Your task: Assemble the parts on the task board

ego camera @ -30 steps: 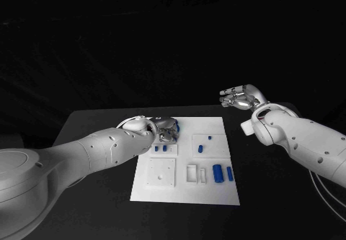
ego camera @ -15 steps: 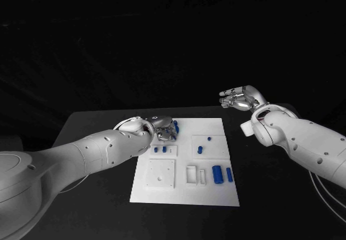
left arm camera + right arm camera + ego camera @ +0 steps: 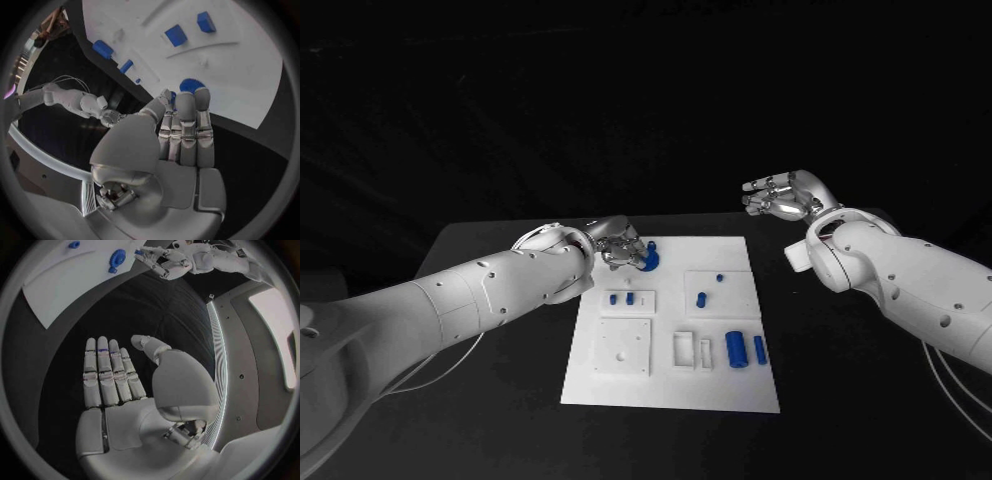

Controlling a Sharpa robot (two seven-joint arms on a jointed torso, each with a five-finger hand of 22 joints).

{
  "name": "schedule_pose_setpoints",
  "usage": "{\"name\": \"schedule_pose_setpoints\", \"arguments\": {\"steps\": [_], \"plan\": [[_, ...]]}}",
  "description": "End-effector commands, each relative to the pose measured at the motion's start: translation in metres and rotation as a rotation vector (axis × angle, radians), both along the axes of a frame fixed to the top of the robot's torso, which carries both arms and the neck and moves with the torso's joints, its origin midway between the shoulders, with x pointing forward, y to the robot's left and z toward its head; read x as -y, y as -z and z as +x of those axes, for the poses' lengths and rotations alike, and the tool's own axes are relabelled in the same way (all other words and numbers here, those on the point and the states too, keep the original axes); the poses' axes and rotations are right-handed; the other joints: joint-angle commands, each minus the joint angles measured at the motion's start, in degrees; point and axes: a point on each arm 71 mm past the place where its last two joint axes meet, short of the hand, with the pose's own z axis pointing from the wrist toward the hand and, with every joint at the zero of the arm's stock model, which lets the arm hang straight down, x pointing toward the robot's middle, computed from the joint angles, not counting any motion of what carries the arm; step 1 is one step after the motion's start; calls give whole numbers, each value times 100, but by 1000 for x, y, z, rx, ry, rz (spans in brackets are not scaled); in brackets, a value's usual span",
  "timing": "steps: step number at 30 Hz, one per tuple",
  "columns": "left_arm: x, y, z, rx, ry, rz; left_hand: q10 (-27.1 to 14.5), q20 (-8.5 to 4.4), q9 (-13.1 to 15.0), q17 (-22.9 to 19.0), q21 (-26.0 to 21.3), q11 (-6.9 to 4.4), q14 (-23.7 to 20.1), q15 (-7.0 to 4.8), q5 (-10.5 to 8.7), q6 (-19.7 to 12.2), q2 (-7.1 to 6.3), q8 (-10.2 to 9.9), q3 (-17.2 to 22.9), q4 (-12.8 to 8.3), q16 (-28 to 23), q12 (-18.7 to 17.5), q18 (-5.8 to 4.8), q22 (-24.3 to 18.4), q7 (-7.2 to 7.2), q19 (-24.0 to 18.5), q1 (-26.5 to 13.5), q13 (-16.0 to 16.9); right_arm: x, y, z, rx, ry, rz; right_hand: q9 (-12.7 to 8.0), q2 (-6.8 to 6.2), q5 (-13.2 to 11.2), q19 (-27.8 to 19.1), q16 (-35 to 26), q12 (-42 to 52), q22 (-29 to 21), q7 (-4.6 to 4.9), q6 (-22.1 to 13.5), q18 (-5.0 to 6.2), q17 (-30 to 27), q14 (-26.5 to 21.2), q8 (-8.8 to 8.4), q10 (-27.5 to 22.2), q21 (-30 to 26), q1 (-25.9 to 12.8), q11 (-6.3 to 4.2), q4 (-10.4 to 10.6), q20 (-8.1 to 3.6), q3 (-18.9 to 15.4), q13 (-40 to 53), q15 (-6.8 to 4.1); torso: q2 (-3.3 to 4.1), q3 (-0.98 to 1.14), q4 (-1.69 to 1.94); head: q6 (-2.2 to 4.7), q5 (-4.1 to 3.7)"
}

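White task board (image 3: pixel 668 385) lies at the centre of the black surface (image 3: pixel 488 380), and most blue parts are visible on it in the head view. A blue gear-like disc (image 3: pixel 648 257) sits near the board's 11 o'clock corner, just beside the left robot hand (image 3: pixel 620 248). The left wrist view shows this robot hand (image 3: pixel 181 135) with fingers extended side by side, fingertips (image 3: pixel 201 95) at the toothed edge of the disc (image 3: pixel 187 85); the thumb and fingers appear to pinch a small blue part, not the disc. Two short blue pegs (image 3: pixel 623 297) stand at the board's 9 o'clock region, two further small parts (image 3: pixel 707 288) lie toward 1 o'clock of centre, and two larger blue cylinders (image 3: pixel 746 349) lie at 4 o'clock. A square raised plate (image 3: pixel 623 345) and a rectangular recess (image 3: pixel 685 347) carry no blue part. The right robot hand (image 3: pixel 783 194) hovers beyond the board's 1 o'clock corner, well apart from it; the right wrist view shows it (image 3: pixel 115 385) spread flat and holding nothing. Judgement: assembly is at an early stage. A small blue part appears to be in hand, while the cylinders and other small parts lie loose and await seating.
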Motion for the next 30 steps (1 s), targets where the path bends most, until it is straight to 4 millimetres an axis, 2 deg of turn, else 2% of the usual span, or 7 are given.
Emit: {"name": "schedule_pose_setpoints", "arguments": {"steps": [1,4,11,19,25,30], "plan": [[-5,1,-1,-80,-20,-39,20,-8,11,4,26,-1,41,-2,-25,0,35,40,7,36,-7,-22,73,109,-4,-14,-8,2,0,-1,-1,1,-14,6,7,-37,17,-27,-16,-22,-6,7,-18,10,-6,-6,-5,-38,16,5,10,31,0,3,-8,19,-8,-10,33,-19,-21],[-15,0,0,-84,-27,-28,29,-9,12,4,28,-3,39,-3,-26,6,33,40,1,31,-9,-21,72,110,-5,-17,1,2,1,-1,-1,0,-13,5,7,-37,17,-27,-16,-22,-6,7,-18,10,-6,-6,-5,-38,16,5,10,31,0,3,-8,19,-4,-18,47,-30,-50],[-25,1,0,-72,-23,14,36,-10,12,4,31,-6,37,-5,-22,14,32,40,-3,21,-10,-22,71,112,-5,-21,13,2,1,-1,-1,-2,-13,5,7,-37,17,-27,-16,-22,-6,7,-18,10,-6,-6,-5,-38,16,5,10,31,0,3,-8,19,-1,-13,37,-42,-33],[-27,4,0,-62,-7,58,39,-13,11,2,40,-6,31,-6,-30,21,37,38,-16,6,-18,-23,69,112,-4,-30,30,1,1,-1,-1,-1,-16,8,8,-27,28,-23,-14,-19,-5,5,3,14,-6,-1,-4,-31,18,5,7,30,-2,13,-8,15,-1,-19,31,-48,-26],[-27,8,0,-70,3,70,39,-13,11,2,40,-6,31,-6,-30,21,37,38,-16,6,-18,-23,69,112,-4,-30,30,1,-1,-1,0,-1,-19,12,8,-26,29,-17,-14,-20,-5,4,7,16,-6,5,-5,-29,20,8,5,28,-5,14,-9,14,1,-8,26,-43,0],[-26,12,-1,-80,10,83,39,-13,11,-1,42,-5,34,-5,-31,21,47,40,-25,3,-25,-22,70,110,-2,-34,35,2,-2,0,0,-1,-21,13,8,-26,29,-17,-14,-20,-5,4,7,16,-6,5,-5,-29,20,8,5,28,-5,14,-9,14,4,-13,22,-62,-5]]}}
